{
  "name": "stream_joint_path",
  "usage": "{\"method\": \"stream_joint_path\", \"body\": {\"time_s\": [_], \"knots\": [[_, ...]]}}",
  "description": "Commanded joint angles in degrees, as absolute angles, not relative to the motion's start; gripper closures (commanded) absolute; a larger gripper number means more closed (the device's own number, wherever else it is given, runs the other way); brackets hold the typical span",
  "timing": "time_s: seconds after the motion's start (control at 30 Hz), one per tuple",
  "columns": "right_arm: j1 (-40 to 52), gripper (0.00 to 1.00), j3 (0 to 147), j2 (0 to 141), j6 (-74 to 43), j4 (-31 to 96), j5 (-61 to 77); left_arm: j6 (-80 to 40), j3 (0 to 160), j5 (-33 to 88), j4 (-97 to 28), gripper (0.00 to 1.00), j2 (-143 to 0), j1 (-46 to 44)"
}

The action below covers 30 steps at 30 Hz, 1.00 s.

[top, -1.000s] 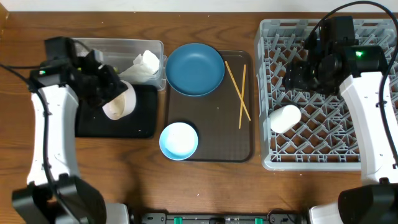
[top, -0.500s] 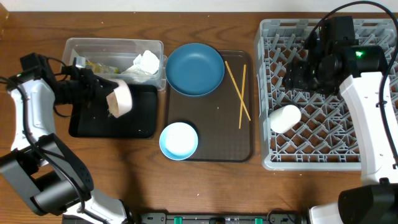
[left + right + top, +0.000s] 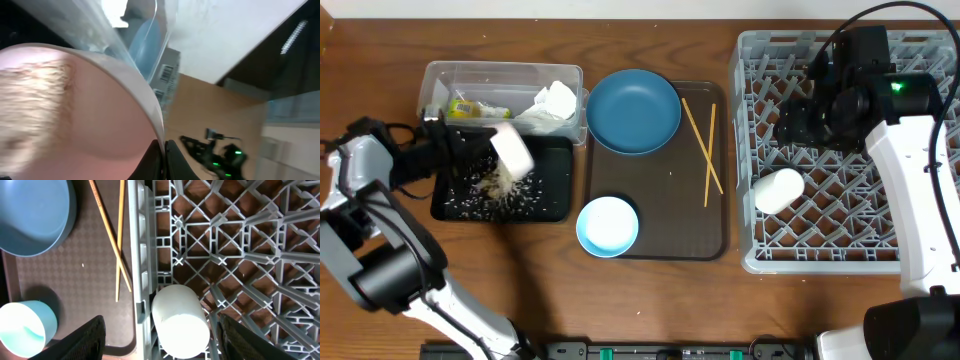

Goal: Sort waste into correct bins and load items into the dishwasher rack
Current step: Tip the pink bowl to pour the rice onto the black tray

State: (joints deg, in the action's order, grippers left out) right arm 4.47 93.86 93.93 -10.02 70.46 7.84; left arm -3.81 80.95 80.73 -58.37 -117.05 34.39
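— What's changed on the left?

— My left arm has swung outward and rolled the white bowl [image 3: 512, 150] over. Rice crumbs [image 3: 495, 190] now lie scattered on the black tray [image 3: 552, 205]. The left gripper [image 3: 164, 159] pinches the bowl's rim.

— And next?

— I'd say the bowl goes to the dishwasher rack [image 3: 750, 150], well to its right, beyond the brown serving tray [image 3: 660, 230]. My right gripper [image 3: 161, 325], spread and empty, hovers there above the white cup [image 3: 180, 322], so it's nearer.

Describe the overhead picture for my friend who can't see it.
The left claw tips a round white bowl over a shallow black rectangular tray, spilling whitish rice-like crumbs onto it. A small white cup lies in the big grey plastic lattice rack on the right.
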Motion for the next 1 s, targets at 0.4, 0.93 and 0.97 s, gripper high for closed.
{"method": "stream_joint_path", "body": {"time_s": [0.4, 0.93, 0.97], "knots": [[5.3, 0.31, 94.8, 92.7, -8.7, 70.3, 7.3, -1.5, 80.7, 89.6, -61.5, 0.94, -118.2, 34.3], [5.3, 0.31, 94.8, 92.7, -8.7, 70.3, 7.3, -1.5, 80.7, 89.6, -62.9, 0.94, -118.2, 34.3], [5.3, 0.31, 94.8, 92.7, -8.7, 70.3, 7.3, -1.5, 80.7, 89.6, -63.0, 0.94, -118.2, 34.3]]}}
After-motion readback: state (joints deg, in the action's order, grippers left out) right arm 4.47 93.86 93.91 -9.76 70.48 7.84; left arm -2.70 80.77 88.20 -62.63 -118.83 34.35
